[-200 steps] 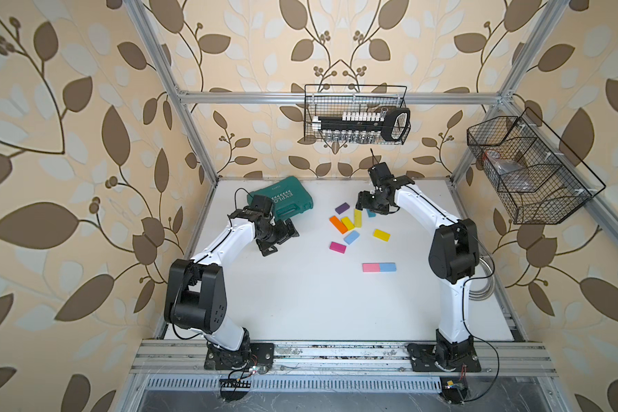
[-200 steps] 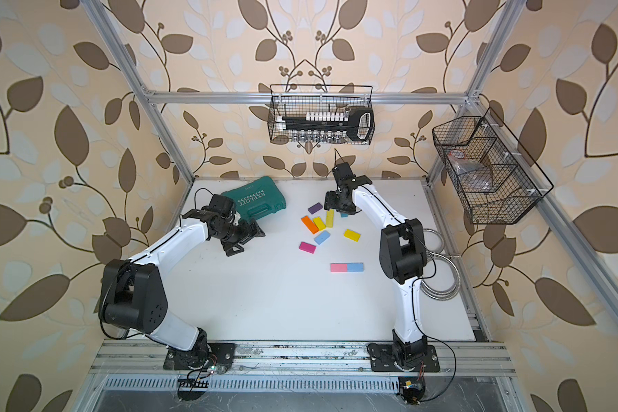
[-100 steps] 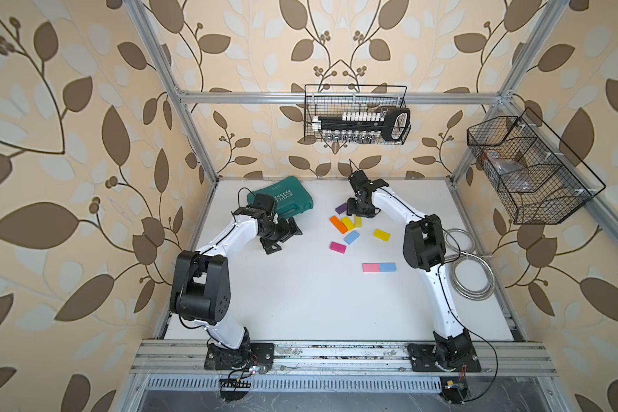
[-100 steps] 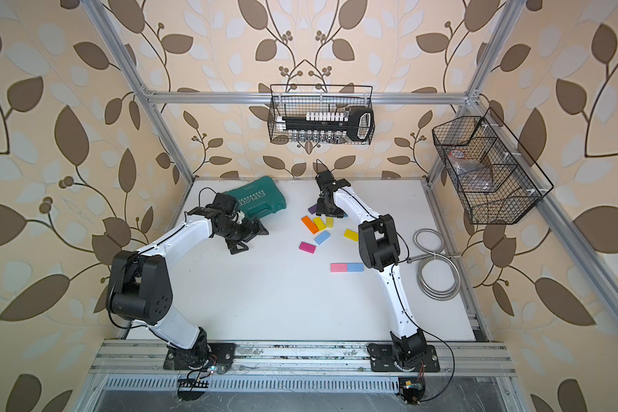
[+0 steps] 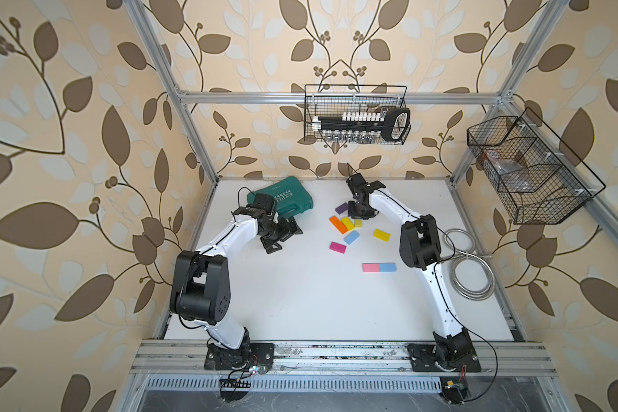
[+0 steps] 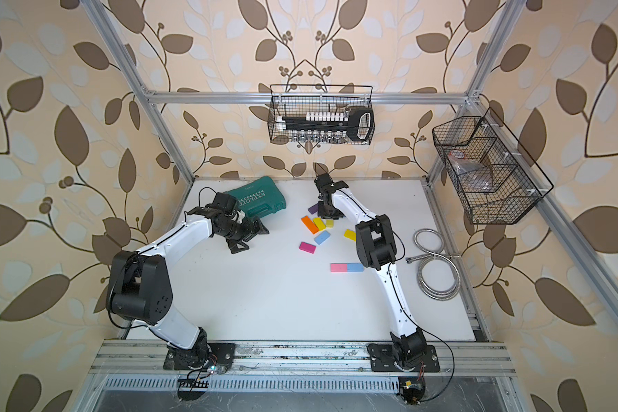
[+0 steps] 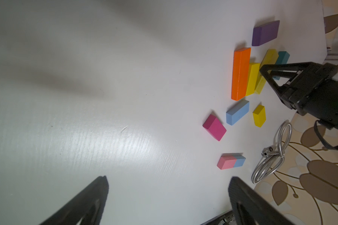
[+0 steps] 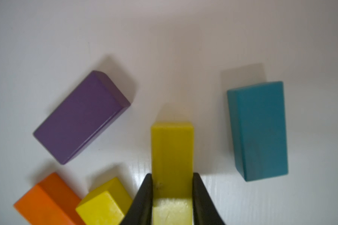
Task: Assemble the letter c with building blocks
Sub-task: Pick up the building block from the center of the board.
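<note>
The building blocks lie scattered at the back middle of the white table (image 5: 300, 303). My right gripper (image 8: 172, 187) is closing on a yellow block (image 8: 172, 152), its fingers at the two long sides low over the table. Beside it lie a purple block (image 8: 82, 116), a teal block (image 8: 259, 130), an orange block (image 8: 45, 200) and another yellow block (image 8: 103, 202). In both top views the right gripper (image 5: 360, 213) (image 6: 330, 214) hides the teal block. A pink and light blue pair (image 5: 379, 267) lies end to end nearer the front. My left gripper (image 7: 168, 194) (image 5: 282, 237) is open over bare table.
A green plastic case (image 5: 282, 199) lies at the back left, just behind my left wrist. A coiled metal hose (image 5: 471, 264) sits at the table's right edge. Loose magenta (image 5: 337, 247), light blue (image 5: 351, 237) and yellow (image 5: 381, 235) blocks lie between the pile and the pair.
My right gripper came down to the pile and is closing on the yellow block. The left arm has barely moved and stays open.
</note>
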`<state>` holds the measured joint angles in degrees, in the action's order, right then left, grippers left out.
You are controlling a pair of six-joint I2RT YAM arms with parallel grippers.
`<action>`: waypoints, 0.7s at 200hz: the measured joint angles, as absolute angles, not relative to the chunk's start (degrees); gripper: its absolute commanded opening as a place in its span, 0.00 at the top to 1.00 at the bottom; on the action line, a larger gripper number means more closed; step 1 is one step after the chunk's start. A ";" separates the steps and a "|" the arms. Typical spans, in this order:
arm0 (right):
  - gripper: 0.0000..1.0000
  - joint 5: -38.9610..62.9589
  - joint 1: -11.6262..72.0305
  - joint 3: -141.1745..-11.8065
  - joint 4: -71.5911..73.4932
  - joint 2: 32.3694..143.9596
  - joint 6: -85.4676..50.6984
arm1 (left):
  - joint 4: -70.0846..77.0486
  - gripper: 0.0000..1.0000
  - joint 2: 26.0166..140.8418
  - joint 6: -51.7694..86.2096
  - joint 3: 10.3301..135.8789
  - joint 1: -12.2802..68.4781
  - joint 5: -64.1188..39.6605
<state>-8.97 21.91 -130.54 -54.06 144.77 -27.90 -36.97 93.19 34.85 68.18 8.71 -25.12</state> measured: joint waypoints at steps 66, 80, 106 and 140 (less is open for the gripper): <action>0.97 -8.29 22.04 -122.08 -53.19 134.63 -26.26 | -37.06 0.01 93.10 34.72 68.18 8.71 -24.91; 0.97 -8.16 22.44 -117.25 -52.25 128.35 -26.28 | -37.10 0.01 92.88 34.72 68.16 8.71 -24.86; 0.97 -8.16 24.84 -106.52 -49.60 114.85 -26.55 | -37.15 0.01 91.00 34.72 67.64 8.78 -24.47; 0.96 -9.28 32.86 -88.68 -46.06 98.06 -29.45 | -37.74 0.01 85.78 34.72 64.86 9.08 -23.73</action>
